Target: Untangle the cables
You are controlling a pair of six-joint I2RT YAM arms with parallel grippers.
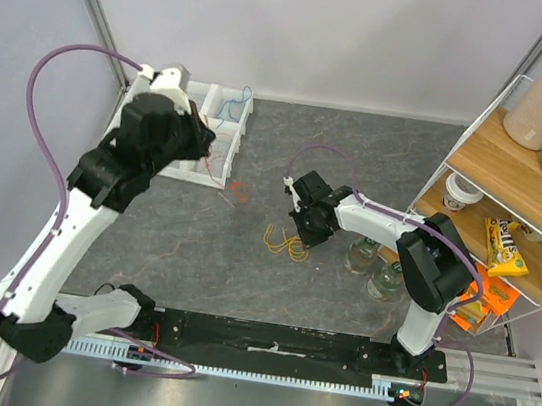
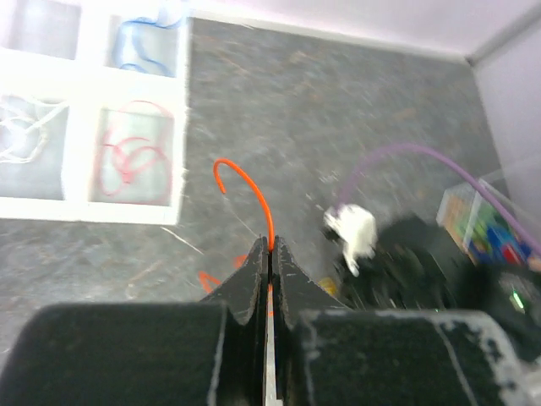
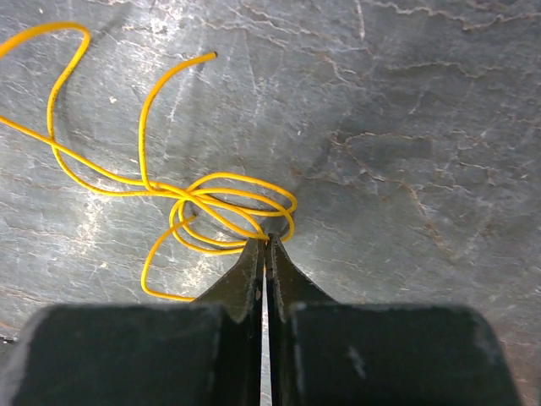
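Note:
My left gripper (image 2: 270, 245) is shut on a thin orange cable (image 2: 250, 191) that curls up and left from its fingertips, held above the table near the white tray; in the top view it (image 1: 209, 139) hangs by the tray's front. More orange cable (image 1: 240, 191) hangs in the air below. My right gripper (image 3: 268, 240) is shut on a tangled yellow cable (image 3: 169, 190) lying on the grey table; the yellow cable also shows in the top view (image 1: 284, 242) under my right gripper (image 1: 299, 235). Red (image 2: 131, 161), blue (image 2: 139, 42) and pale (image 2: 25, 135) cables lie in separate tray compartments.
A white compartment tray (image 1: 229, 125) stands at the back left. A wire shelf (image 1: 516, 187) with bottles, a jar and snack packets stands at the right. Clear glass bottles (image 1: 382, 274) stand by the right arm. A black rail (image 1: 281, 346) runs along the near edge.

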